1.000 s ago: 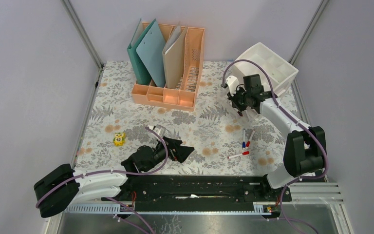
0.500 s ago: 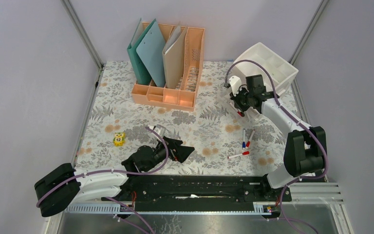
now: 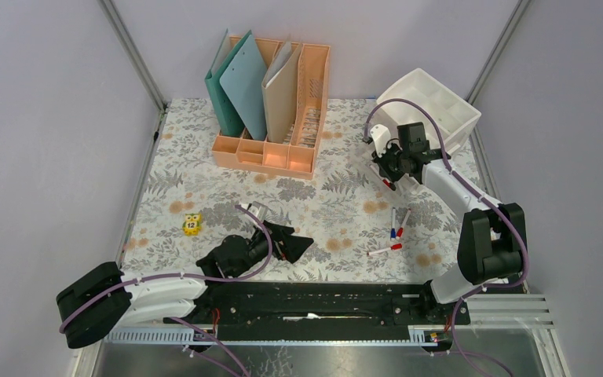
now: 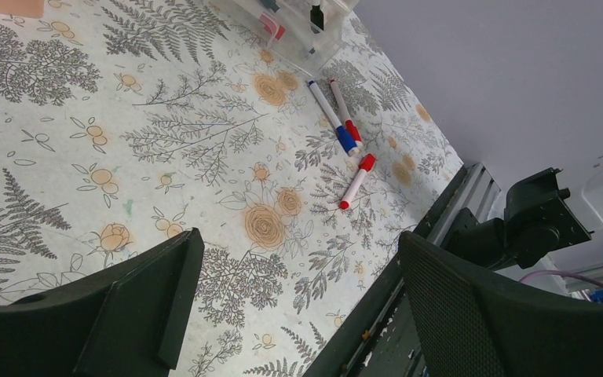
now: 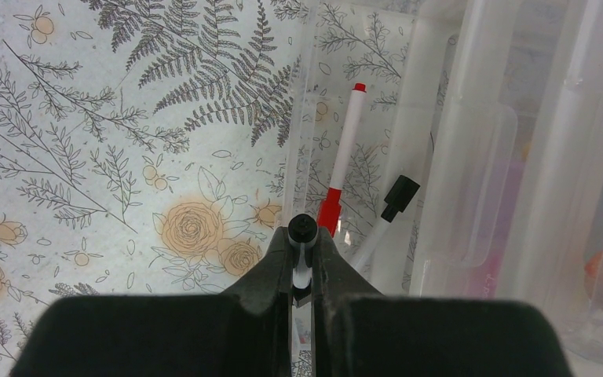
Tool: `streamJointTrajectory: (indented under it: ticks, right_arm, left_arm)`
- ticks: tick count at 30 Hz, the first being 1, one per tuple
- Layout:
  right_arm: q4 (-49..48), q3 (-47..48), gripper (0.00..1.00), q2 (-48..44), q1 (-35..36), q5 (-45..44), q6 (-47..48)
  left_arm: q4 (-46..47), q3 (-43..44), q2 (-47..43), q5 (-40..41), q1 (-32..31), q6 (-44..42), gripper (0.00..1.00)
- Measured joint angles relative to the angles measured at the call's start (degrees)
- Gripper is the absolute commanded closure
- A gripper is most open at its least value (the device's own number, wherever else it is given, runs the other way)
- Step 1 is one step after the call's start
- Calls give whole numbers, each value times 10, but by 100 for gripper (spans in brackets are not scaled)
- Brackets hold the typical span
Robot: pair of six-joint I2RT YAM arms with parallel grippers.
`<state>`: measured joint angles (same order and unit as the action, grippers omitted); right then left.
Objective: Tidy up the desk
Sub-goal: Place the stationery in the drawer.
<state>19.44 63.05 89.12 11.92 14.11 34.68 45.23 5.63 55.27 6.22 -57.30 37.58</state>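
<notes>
The desk (image 3: 204, 177) is covered in a fern-and-flower cloth. My right gripper (image 5: 303, 236) is shut on a white marker with a black end (image 5: 303, 228). It holds the marker above the near edge of a clear plastic tray (image 5: 447, 149). A red-capped marker (image 5: 344, 157) and a black-capped one (image 5: 399, 196) lie in the tray. In the top view this gripper (image 3: 392, 166) is at the back right. My left gripper (image 3: 290, 242) is open and empty, low over the cloth (image 4: 165, 118). Three loose markers, one blue-capped (image 4: 334, 126) and two red-capped (image 4: 357, 179), lie on the cloth.
A peach file rack (image 3: 271, 153) with folders stands at the back centre. A white drawer unit (image 3: 432, 106) stands at the back right, behind the right gripper. A small yellow owl figure (image 3: 192, 224) sits at the front left. The black rail (image 4: 432, 228) runs along the near edge.
My right gripper has moved a little to the right and down toward the clear tray, with the marker still in it. The left arm has not moved.
</notes>
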Motion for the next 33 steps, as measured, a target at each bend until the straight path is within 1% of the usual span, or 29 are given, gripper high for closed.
streamJointTrajectory:
  ticks: [33]
  right_arm:
    - [0, -3, 100, 0, -4, 0, 0]
  left_arm:
    - [10, -3, 11, -8, 0, 5, 1]
